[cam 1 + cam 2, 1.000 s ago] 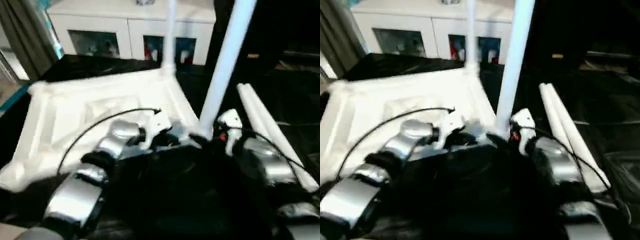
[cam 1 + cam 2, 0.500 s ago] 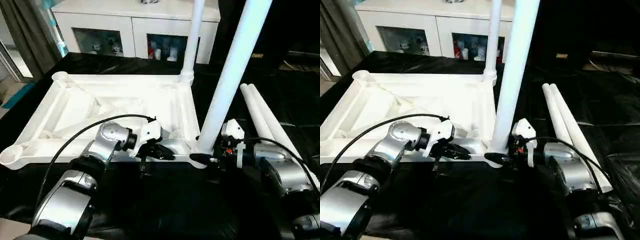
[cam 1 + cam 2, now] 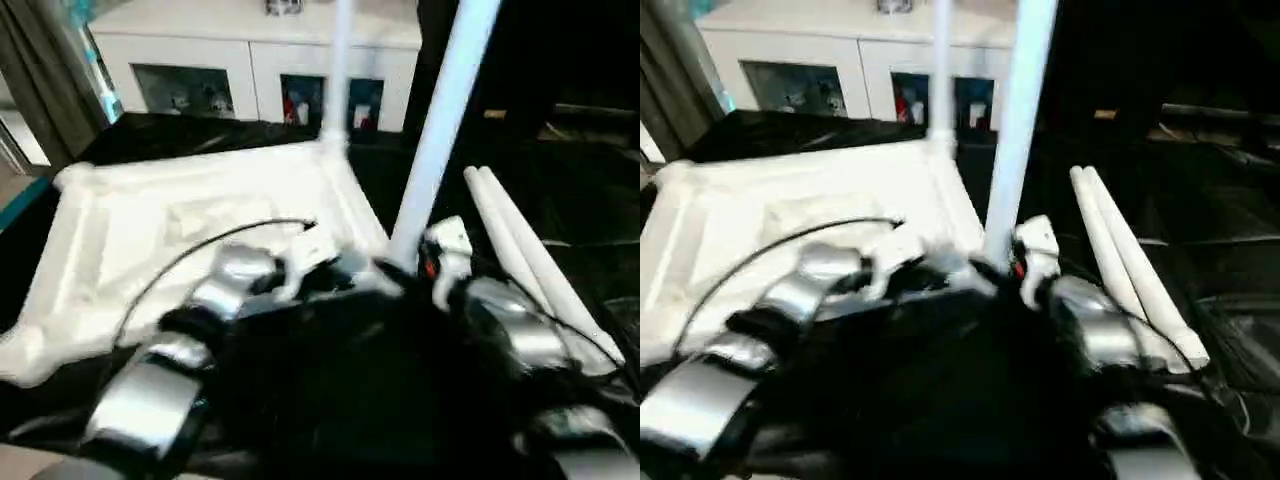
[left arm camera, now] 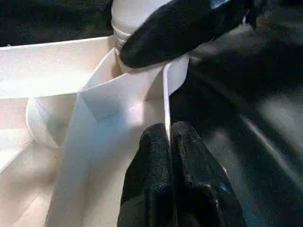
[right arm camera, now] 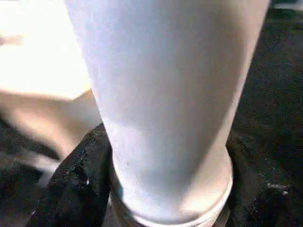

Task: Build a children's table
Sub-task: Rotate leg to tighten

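White tabletop [image 3: 190,225] upside down on black-sheeted table [image 3: 600,230], ribs up. Two legs upright in sockets: near leg [image 3: 440,130] at near right corner, far leg [image 3: 338,70] at far right corner. Two loose legs [image 3: 530,265] flat on sheet, just right of top. Left gripper [image 4: 169,156] pressed together, nipping thin near rim of tabletop. Right gripper [image 5: 165,179] clasping base of near leg, one finger [image 5: 78,184] each side. White cabinet [image 3: 250,60] behind.
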Robot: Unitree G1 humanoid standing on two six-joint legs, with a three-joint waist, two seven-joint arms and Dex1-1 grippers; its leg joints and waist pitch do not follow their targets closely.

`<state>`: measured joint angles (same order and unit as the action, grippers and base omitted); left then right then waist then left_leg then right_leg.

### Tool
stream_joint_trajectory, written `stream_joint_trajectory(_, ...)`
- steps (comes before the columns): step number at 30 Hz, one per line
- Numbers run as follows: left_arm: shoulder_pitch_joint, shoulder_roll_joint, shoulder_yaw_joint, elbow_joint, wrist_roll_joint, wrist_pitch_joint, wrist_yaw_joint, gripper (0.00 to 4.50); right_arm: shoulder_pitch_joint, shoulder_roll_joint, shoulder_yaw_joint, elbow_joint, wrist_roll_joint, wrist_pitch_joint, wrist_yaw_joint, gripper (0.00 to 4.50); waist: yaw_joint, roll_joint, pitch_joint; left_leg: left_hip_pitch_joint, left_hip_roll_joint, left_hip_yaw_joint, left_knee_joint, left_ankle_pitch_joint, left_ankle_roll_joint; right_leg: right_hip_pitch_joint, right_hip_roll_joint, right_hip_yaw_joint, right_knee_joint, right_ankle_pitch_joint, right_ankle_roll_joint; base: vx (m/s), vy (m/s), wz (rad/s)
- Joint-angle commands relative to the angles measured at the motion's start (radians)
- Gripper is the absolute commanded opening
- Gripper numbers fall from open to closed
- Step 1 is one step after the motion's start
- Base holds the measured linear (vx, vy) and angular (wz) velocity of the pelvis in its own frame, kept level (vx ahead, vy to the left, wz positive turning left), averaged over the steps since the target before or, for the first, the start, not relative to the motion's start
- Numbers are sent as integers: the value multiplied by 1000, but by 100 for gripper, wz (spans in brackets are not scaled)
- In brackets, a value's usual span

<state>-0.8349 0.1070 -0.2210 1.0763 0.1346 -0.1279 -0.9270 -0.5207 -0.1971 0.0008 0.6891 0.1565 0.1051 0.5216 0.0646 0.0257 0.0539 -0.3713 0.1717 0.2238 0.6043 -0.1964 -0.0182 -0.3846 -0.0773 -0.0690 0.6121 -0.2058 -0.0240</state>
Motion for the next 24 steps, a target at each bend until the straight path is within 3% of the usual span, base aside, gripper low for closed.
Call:
stream_joint_trajectory(1,-19,-42,13,9,-13,13,53,0,17,18,5,86,-39,39,-89,273,-6,-12,-46,34,71,-50,-82,-291,0,19,-96,54,-109,-383,-197,0,0,0)
stream_joint_trajectory(2,-34,-70,17,25,-14,27,104,0,0,51,-4,111,-34,29,-131,273,-7,-12,-48,35,72,-53,-83,-310,-6,22,-99,56,-110,-410,-187,0,0,0)
stream_joint_trajectory(3,-45,-91,17,35,-13,32,134,0,-14,75,-4,128,-35,19,-158,273,-8,-4,-52,36,73,-55,-84,-305,-11,20,-101,58,-109,-395,-187,0,0,0)
stream_joint_trajectory(6,-62,-129,15,52,-8,19,160,0,-46,119,14,157,-53,-11,-196,273,-9,-8,-52,33,73,-55,-88,-294,-14,24,-97,59,-106,-335,-194,0,0,0)
stream_joint_trajectory(9,-66,-134,11,58,0,9,153,0,-53,119,37,162,-77,-45,-168,273,-7,-10,-54,27,70,-52,-85,-272,9,28,-100,60,-104,-306,-196,0,0,0)
stream_joint_trajectory(10,-65,-133,10,58,2,6,150,0,-52,117,39,160,-75,-51,-150,328,-6,-11,-55,25,70,-52,-84,-258,20,31,-100,59,-102,-292,-198,0,0,0)
stream_joint_trajectory(13,-53,-116,6,51,-6,-11,107,0,-39,97,38,134,-55,-64,-75,354,-4,-10,-56,24,70,-50,-82,-236,37,32,-99,59,-101,-270,-204,0,0,0)
stream_joint_trajectory(15,-42,-93,4,45,-10,-32,50,0,-24,61,51,100,-49,-82,8,383,-1,-17,-58,20,71,-49,-82,-219,55,37,-98,58,-98,-245,-207,0,0,0)
stream_joint_trajectory(19,-16,-45,-2,22,-23,-73,-83,0,21,-26,88,5,-24,-92,210,383,7,-16,-66,10,74,-48,-73,-136,101,47,-97,54,-77,-109,-231,0,0,0)
stream_joint_trajectory(22,14,10,-8,-17,-47,-97,-242,0,72,-124,113,-109,12,-59,405,383,13,-16,-69,8,75,-43,-65,-101,149,46,-94,52,-63,1,-263,0,0,0)
stream_joint_trajectory(24,20,22,-6,-28,-56,-94,-277,0,80,-146,112,-132,25,-43,445,383,15,-14,-70,6,77,-43,-64,-89,162,45,-96,51,-60,22,-273,0,0,0)
